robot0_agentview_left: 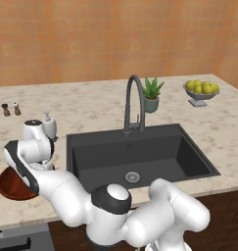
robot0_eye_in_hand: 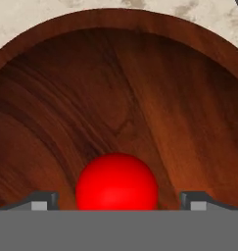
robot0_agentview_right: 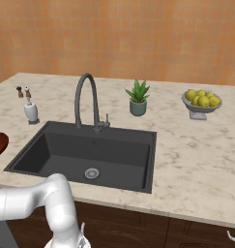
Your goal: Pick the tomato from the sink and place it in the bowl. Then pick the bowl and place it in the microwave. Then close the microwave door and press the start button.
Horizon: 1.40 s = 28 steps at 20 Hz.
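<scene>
Bright red, the tomato (robot0_eye_in_hand: 117,181) sits inside the wooden bowl (robot0_eye_in_hand: 140,98), between the fingertips (robot0_eye_in_hand: 39,201) of the claw (robot0_eye_in_hand: 118,202), which stand wide apart, clear of it on both sides. The bowl rests on the marble surface (robot0_agentview_left: 91,112), left of the sink (robot0_agentview_left: 140,157).

You see one tomato (robot0_eye_in_hand: 116,181), one wooden bowl (robot0_eye_in_hand: 140,88), one sink (robot0_agentview_right: 66,150), one potted plant (robot0_agentview_right: 138,99), two small shakers (robot0_agentview_left: 11,109).

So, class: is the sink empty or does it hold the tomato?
Empty: the sink shows bare basin, while the tomato sits inside the bowl.
</scene>
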### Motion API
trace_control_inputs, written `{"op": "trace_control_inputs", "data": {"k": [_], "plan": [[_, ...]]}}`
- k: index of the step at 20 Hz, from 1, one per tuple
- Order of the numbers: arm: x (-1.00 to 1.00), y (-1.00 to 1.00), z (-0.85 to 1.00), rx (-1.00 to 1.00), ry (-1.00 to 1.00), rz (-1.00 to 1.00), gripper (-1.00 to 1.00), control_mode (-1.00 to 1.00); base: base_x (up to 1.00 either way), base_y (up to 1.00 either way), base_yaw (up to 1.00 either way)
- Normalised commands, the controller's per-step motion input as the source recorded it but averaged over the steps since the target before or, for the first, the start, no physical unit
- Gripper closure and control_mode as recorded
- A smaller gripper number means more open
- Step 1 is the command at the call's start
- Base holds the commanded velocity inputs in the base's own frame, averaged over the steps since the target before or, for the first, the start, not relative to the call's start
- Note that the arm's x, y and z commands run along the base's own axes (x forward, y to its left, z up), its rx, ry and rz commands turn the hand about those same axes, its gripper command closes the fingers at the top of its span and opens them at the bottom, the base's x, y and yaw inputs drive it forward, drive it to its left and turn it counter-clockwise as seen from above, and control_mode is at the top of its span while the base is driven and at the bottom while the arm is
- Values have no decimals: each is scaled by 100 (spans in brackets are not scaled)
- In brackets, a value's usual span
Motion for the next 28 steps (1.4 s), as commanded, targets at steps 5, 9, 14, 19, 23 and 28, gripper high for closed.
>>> {"op": "trace_control_inputs", "data": {"k": [5, 9, 14, 19, 23, 28], "plan": [[-10, -41, 26, 8, 0, 2, -100, -100, 0, 0, 0], [-23, -53, 11, 9, -3, 18, -100, -100, 0, 0, 0], [-8, -55, 0, 13, -16, 10, -100, -100, 0, 0, 0], [5, -15, -14, 8, -16, 0, -100, -100, 0, 0, 0], [18, 0, -15, 2, -6, 0, -100, -100, 0, 0, 0], [13, 0, -3, 1, 0, 0, -100, -100, 0, 0, 0]]}}
